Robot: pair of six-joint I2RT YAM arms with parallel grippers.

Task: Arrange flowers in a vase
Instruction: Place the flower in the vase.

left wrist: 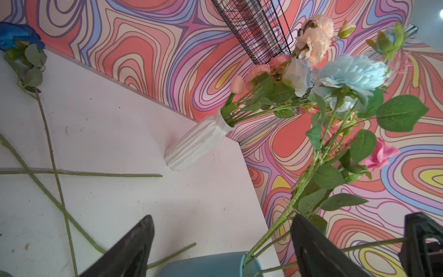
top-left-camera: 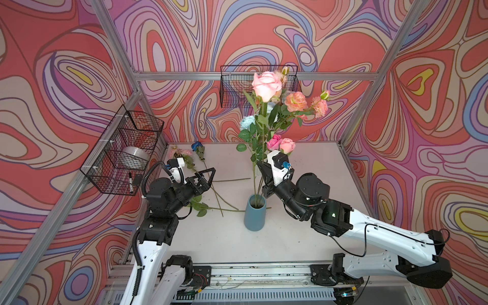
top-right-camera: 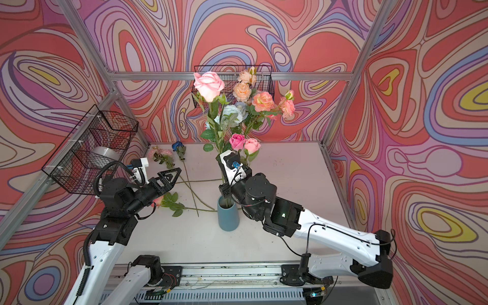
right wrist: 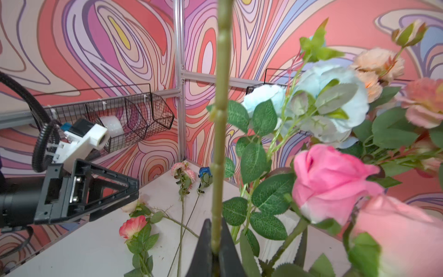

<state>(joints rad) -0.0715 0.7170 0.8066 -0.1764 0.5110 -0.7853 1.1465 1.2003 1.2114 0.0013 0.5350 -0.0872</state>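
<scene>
Right wrist view: the right gripper (right wrist: 215, 230) is pinched tight on the tall pink rose's stem (right wrist: 221, 120), which in a top view runs down into the blue vase (top-left-camera: 254, 215) among other stems (left wrist: 287, 211) standing there. The left gripper (top-left-camera: 204, 182), jaws wide apart and empty, hovers beside the vase. About four loose flowers (right wrist: 133, 226), the deep blue rose (top-left-camera: 196, 145) included, lie on the table (top-left-camera: 303, 184) beyond the vase; roughly two-thirds done, I judge.

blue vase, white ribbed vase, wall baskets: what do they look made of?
Blue vase: smooth matte teal, no glare; ceramic or plastic, unclear.
White ribbed vase: matte white, moulded flutes; ceramic or plastic too.
Wall baskets: thin black wire grid, probably coated steel.
</scene>
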